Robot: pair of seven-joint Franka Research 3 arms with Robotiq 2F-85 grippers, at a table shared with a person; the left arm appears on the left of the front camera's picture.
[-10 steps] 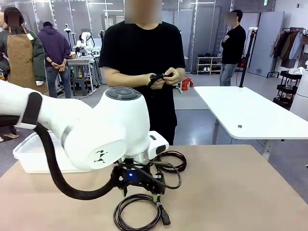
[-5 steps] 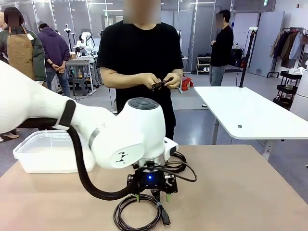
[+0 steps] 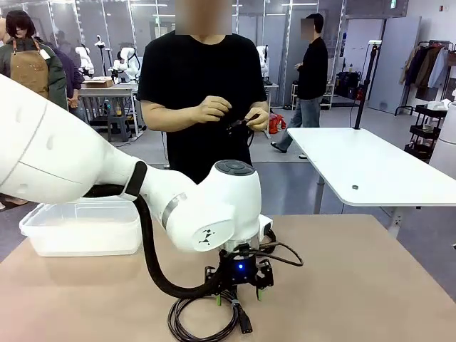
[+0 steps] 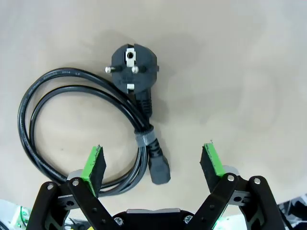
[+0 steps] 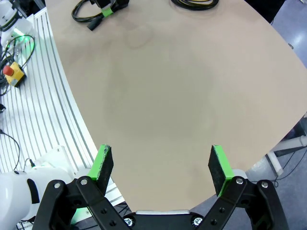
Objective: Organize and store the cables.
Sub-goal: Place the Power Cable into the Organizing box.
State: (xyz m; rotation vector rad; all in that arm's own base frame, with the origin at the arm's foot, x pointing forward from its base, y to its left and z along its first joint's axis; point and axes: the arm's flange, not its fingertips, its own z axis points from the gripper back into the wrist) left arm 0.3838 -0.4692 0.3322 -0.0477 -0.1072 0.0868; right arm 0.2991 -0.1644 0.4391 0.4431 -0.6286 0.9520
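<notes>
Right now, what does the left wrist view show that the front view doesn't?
Left wrist view adds the round plug and its pins, and the grey band binding the coil. Front view adds the person's hands working another cable, and the white bin. Shared: the coiled cable on the table beneath the open left fingers.

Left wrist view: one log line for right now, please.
left hand: open, above coiled power cable on table | right hand: open, over table | person: holding another cable
</notes>
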